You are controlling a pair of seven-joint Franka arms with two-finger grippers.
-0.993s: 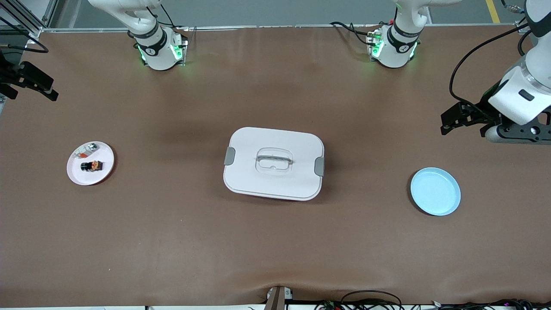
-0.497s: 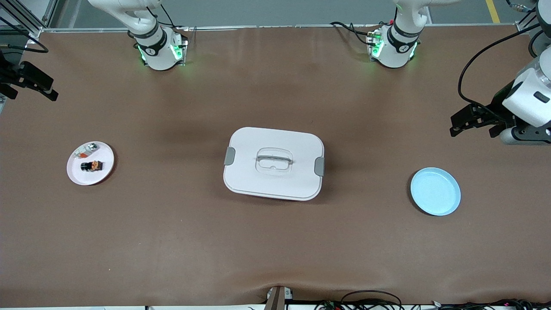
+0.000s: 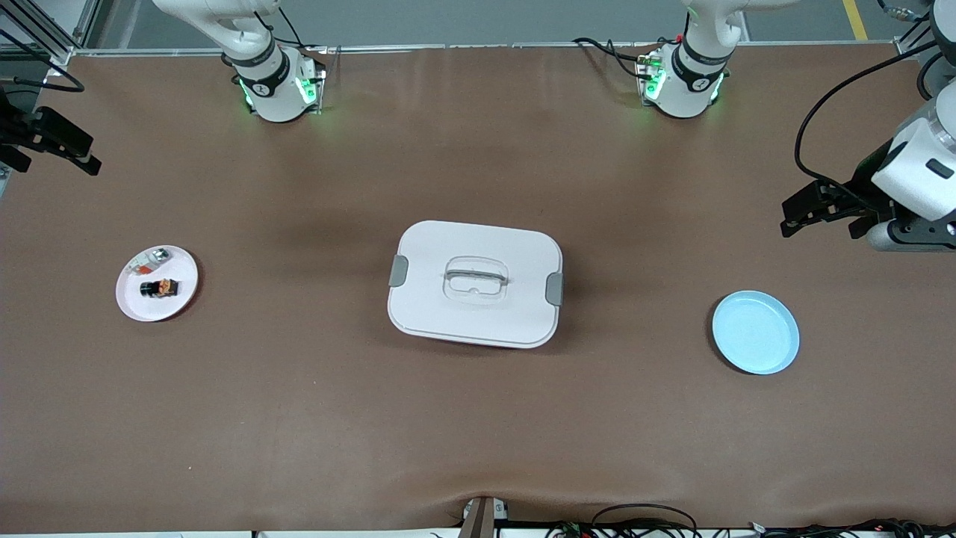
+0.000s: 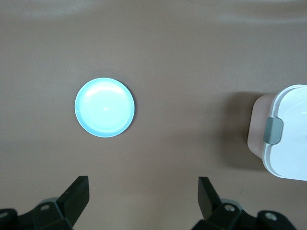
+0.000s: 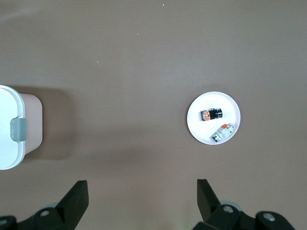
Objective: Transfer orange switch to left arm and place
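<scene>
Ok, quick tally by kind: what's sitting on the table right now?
Plates: 2, white plate and blue plate
Boxes: 1, box
Small parts: 2, orange switch and silver-grey piece, both on the white plate
Total: 5

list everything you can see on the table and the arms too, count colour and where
orange switch: one, black with orange marks, on the white plate, nearer the front camera than the silver-grey piece
silver-grey piece: one, silver-grey with a red-orange bit, on the same plate
white plate: one, white, toward the right arm's end of the table
box: one, white with grey side latches, lid on, mid-table between the two plates
blue plate: one, light blue, nothing on it, toward the left arm's end
table: one, brown surface
right tool: one, black, open, up over the table edge at the right arm's end
left tool: one, black, open, up over the table at the left arm's end
</scene>
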